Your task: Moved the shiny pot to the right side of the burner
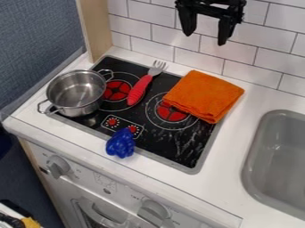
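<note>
At the stove's left edge sits a shiny two-handled pot, the pincer open.

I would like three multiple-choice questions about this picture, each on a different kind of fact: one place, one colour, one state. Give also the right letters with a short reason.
1. Where is the metal pot?
A) Inside the sink
B) At the picture's left side of the stove top
C) In the gripper

2. What colour is the folded cloth?
A) Orange
B) Green
C) White

3. What is the state of the gripper?
A) Shut on the fork
B) Shut on the cloth
C) Open, holding nothing

Right letters:
1: B, the pot sits at that end, its near handle reaching past the stove top's edge.
2: A, the cloth's whole visible surface is orange.
3: C, its two fingers are apart, with only wall tiles seen between them.
</note>
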You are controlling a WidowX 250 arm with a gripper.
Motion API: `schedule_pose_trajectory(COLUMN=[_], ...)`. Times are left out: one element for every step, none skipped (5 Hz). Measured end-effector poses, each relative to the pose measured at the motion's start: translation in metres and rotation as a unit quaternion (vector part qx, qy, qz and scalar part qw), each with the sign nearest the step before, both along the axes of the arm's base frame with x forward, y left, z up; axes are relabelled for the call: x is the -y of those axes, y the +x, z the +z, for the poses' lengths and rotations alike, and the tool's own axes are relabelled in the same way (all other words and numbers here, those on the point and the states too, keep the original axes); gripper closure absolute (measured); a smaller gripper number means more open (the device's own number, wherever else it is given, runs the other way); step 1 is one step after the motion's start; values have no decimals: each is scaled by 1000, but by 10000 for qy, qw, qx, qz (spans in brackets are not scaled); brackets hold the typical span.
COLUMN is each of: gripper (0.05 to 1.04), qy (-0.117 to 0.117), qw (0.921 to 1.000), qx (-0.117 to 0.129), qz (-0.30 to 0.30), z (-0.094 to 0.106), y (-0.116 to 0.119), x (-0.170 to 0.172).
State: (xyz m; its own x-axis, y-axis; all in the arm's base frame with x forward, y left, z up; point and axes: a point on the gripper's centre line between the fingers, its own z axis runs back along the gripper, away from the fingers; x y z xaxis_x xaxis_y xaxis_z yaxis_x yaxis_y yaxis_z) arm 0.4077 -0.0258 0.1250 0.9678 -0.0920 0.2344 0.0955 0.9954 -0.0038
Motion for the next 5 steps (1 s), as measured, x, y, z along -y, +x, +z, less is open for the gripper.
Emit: schedule_pose_trajectory(gripper=[83,83,83,83,83], qy=[18,103,192,597,667], qw=[9998,9992,9982,9960,9934], qx=[-206,-386,-487,-557,-767], qz=[14,37,280,375,523], z=[-17,-36,-35,-24,-25], y=[-3,-15,-33,-53,-80], x=[-1,-5,-37,-75,-108])
